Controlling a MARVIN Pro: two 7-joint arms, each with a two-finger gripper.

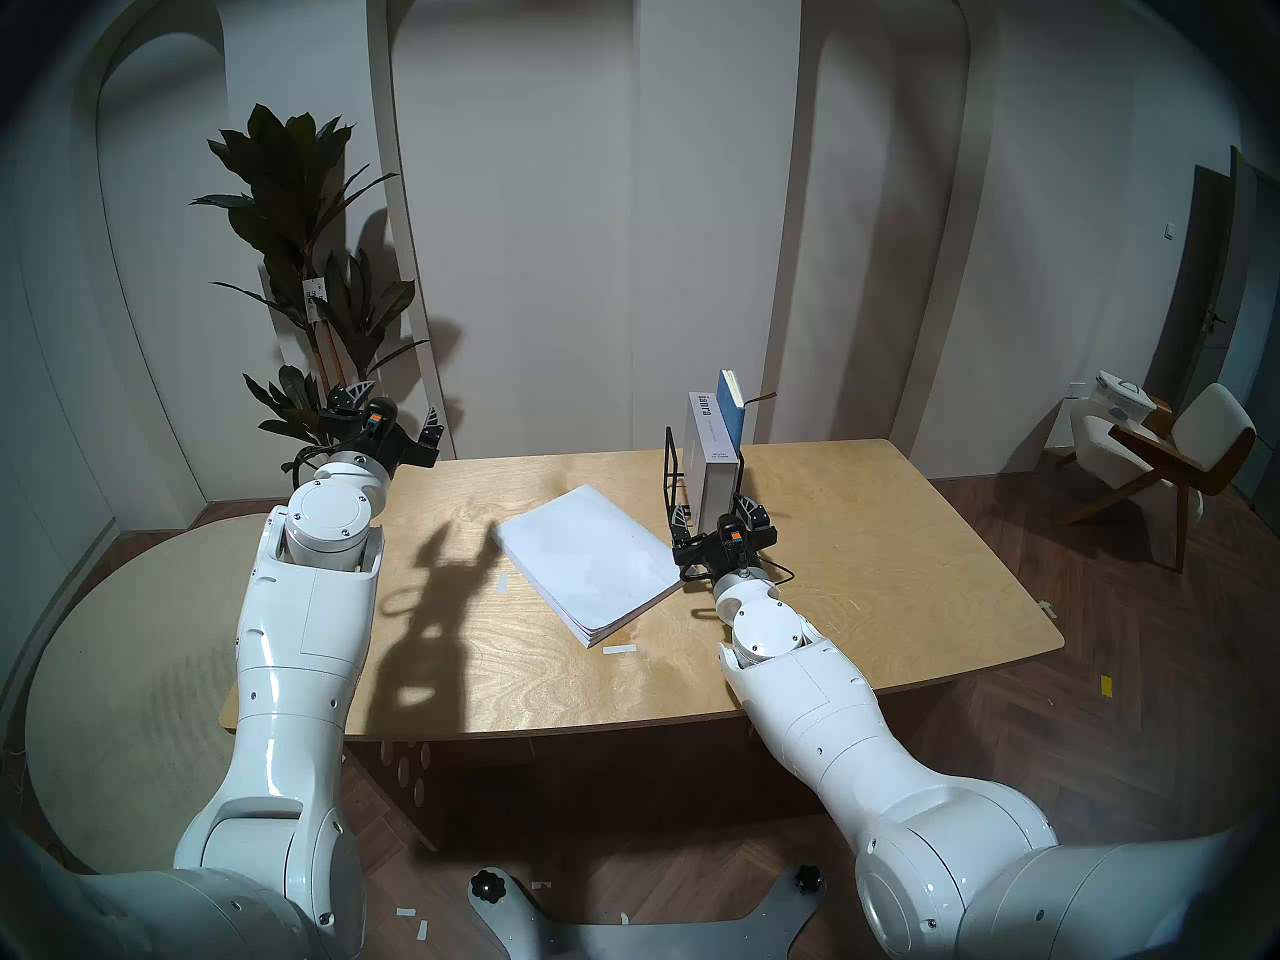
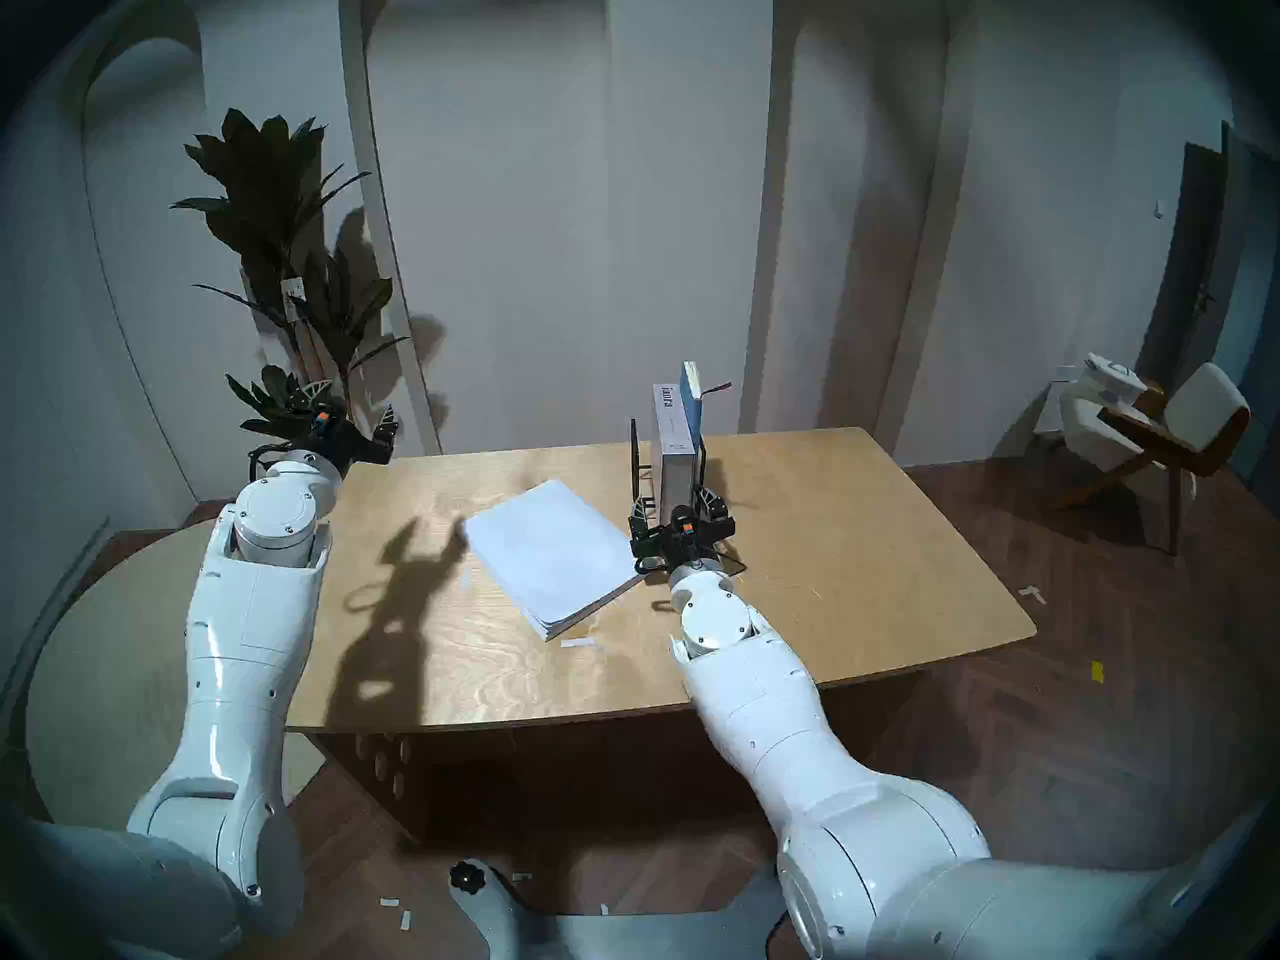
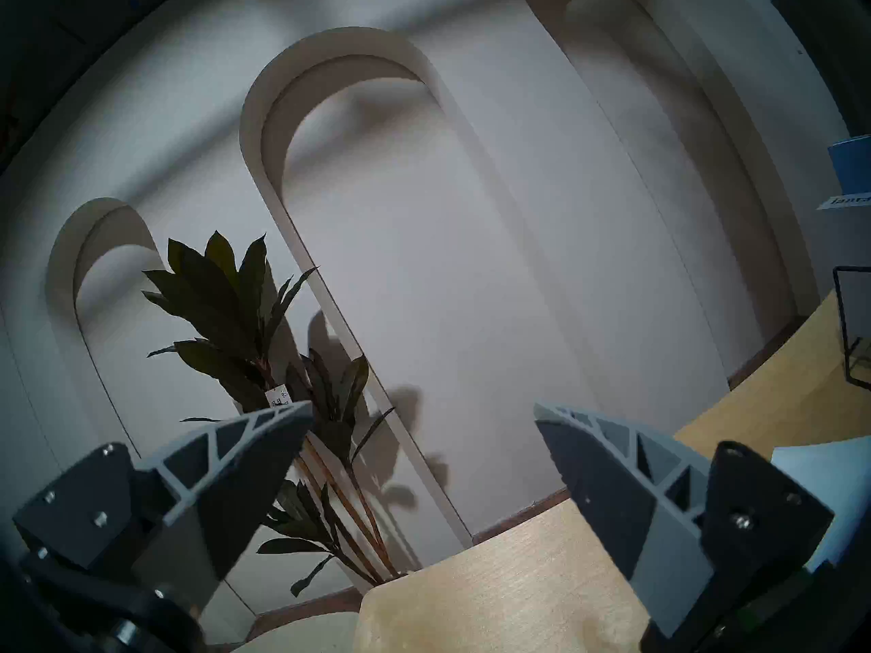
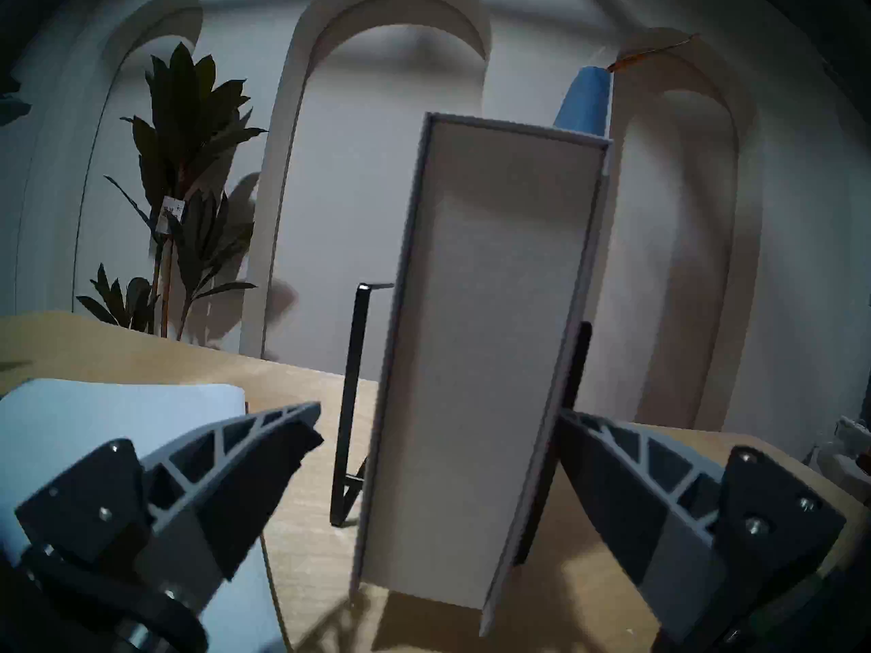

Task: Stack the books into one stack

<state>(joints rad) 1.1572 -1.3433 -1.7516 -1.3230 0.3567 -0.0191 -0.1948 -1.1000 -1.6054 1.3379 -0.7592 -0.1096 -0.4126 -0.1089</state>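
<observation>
A large plain white softcover [image 1: 589, 564] lies flat mid-table; it also shows in the right wrist view [image 4: 118, 407]. A thick white-grey book lettered "ianra" [image 1: 710, 467] stands upright in a black wire rack [image 1: 670, 474]. A thin blue book [image 1: 733, 411] with a dark ribbon stands against its right side. My right gripper [image 1: 717, 514] is open at the thick book's near lower edge, one finger on each side. In the right wrist view the book [image 4: 480, 331] fills the gap between the fingers of the gripper [image 4: 438, 430]. My left gripper [image 1: 398, 411] is open and empty, raised over the table's far left corner.
The wooden table [image 1: 866, 591] carries small white tape marks [image 1: 618, 650] near the white softcover. A potted plant [image 1: 305, 245] stands behind the left gripper. A chair [image 1: 1163, 467] stands off to the right. A round rug [image 1: 125, 661] lies at the left.
</observation>
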